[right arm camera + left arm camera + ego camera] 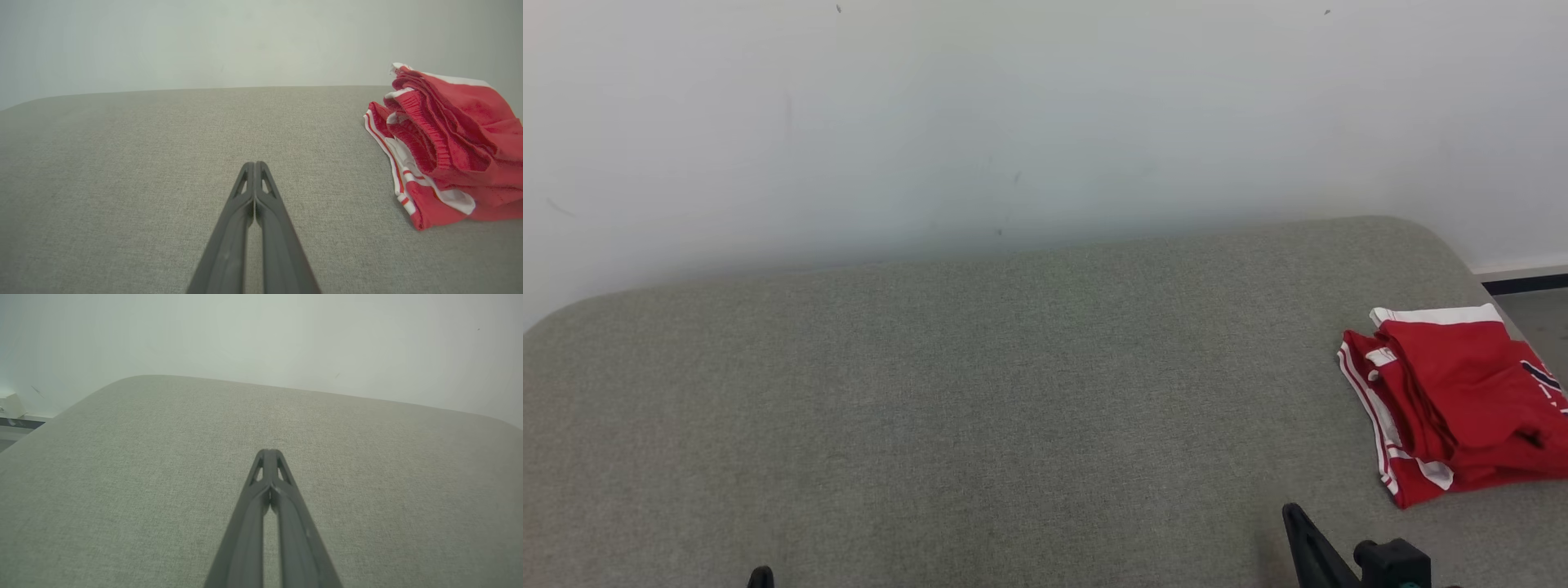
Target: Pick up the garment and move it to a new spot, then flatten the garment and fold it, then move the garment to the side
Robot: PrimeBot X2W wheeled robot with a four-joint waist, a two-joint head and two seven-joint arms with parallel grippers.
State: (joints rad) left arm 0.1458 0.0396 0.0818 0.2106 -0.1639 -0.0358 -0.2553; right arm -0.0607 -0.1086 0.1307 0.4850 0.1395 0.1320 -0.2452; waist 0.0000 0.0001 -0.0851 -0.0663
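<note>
One garment (1454, 400), two claws (269, 451) (254, 163), one padded surface (980, 425)

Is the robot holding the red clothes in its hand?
No, the red garment lies on the grey cushion, apart from the right end effector, whose fingers are shut on nothing.

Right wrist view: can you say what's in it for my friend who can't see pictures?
A red garment with white trim lies loosely folded at the right of a grey cloth-covered surface. The right gripper, dark and shut on nothing, rises from the bottom middle, apart from the garment. A pale wall stands behind.
</note>
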